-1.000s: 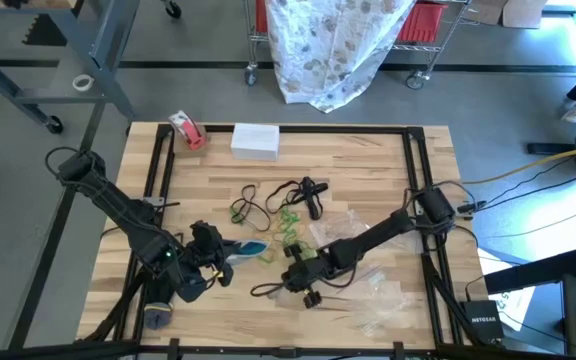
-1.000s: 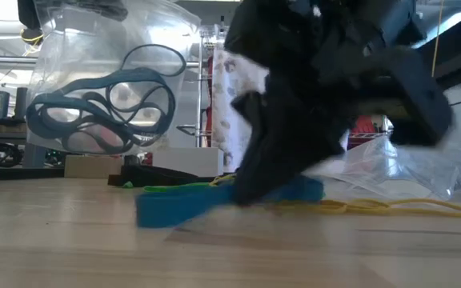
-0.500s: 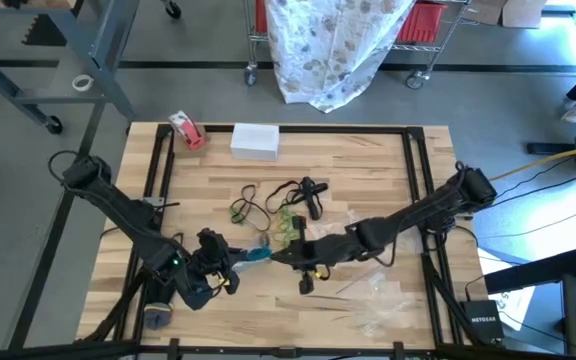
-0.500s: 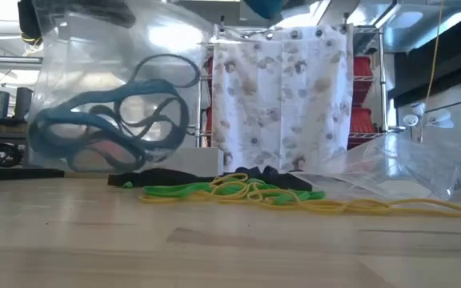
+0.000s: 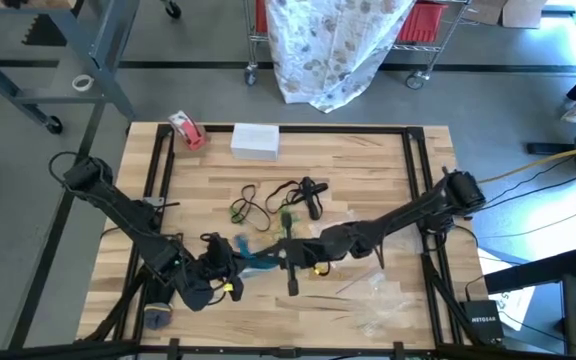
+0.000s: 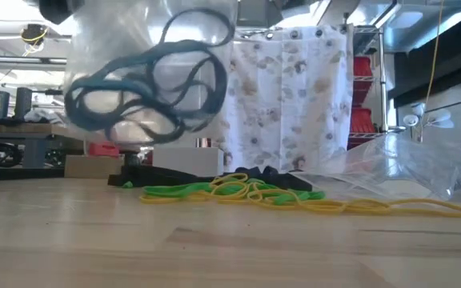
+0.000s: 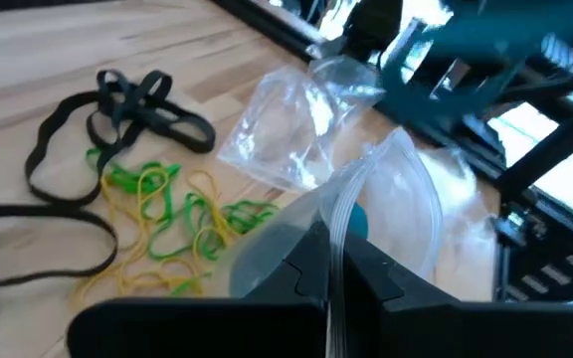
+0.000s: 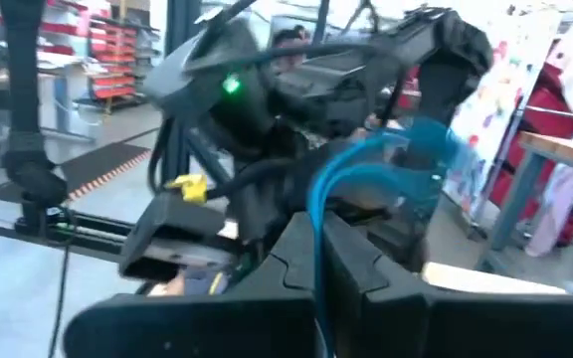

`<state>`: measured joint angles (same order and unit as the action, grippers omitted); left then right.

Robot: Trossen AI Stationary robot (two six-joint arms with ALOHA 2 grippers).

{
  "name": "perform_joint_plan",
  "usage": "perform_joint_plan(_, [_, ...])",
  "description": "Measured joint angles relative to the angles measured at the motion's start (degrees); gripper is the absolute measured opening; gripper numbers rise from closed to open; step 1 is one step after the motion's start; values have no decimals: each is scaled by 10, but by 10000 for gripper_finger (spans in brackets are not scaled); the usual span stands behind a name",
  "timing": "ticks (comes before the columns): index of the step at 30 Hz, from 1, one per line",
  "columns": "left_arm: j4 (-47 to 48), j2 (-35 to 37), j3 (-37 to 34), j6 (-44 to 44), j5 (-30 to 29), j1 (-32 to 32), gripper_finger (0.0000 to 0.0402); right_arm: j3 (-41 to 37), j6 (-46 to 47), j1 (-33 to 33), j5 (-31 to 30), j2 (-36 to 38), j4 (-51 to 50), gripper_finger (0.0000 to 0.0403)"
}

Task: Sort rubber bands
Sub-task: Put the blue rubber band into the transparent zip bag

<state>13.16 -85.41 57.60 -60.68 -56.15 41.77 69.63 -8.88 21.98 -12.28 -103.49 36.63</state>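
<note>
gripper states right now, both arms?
Left gripper: closed on the clear plastic bag.
Right gripper: closed on a blue rubber band, carrying it toward that bag.

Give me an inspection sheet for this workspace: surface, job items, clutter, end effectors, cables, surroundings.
Surface: wooden tabletop with a black frame.
Job's things: black, green and yellow rubber bands loose mid-table; blue bands inside a lifted clear bag; one blue band pinched by the right end effector.
Clutter: empty clear bags on the right part of the table; tape roll and white box at the far edge.
End effectors: left end effector shut on the bag's edge; right end effector shut on the blue band, next to the bag.
Cables: yellow and black leads hanging above the floor, right of the table.
Surroundings: patterned cloth on a wire rack behind the table.
</note>
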Motion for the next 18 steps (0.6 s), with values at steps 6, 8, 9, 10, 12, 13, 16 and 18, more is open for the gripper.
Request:
perform_joint_plan(6, [-28, 0, 0, 13, -7, -3, 0, 0, 0, 1, 5, -20, 12, 1])
perform_joint_plan(8, [-38, 0, 0, 13, -10, -3, 0, 0, 0, 1, 5, -26, 11, 1])
perform_joint_plan(9, [-42, 0, 0, 13, -11, -3, 0, 0, 0, 1, 5, -27, 7, 1])
perform_joint_plan(10, [-45, 0, 0, 13, -12, -3, 0, 0, 0, 1, 5, -27, 6, 1])
perform_joint_plan(12, [-59, 0, 0, 14, -13, -3, 0, 0, 0, 1, 5, -26, 1, 1])
perform_joint_plan(13, [-68, 0, 0, 19, -13, -3, 0, 0, 0, 1, 5, -26, -8, 1])
perform_joint_plan(16, [-95, 0, 0, 41, -13, -3, 0, 0, -9, 1, -5, -26, -55, 1])
perform_joint_plan(18, [-99, 3, -1, 54, -13, -2, 0, 1, -14, 2, -13, -25, -87, 1])
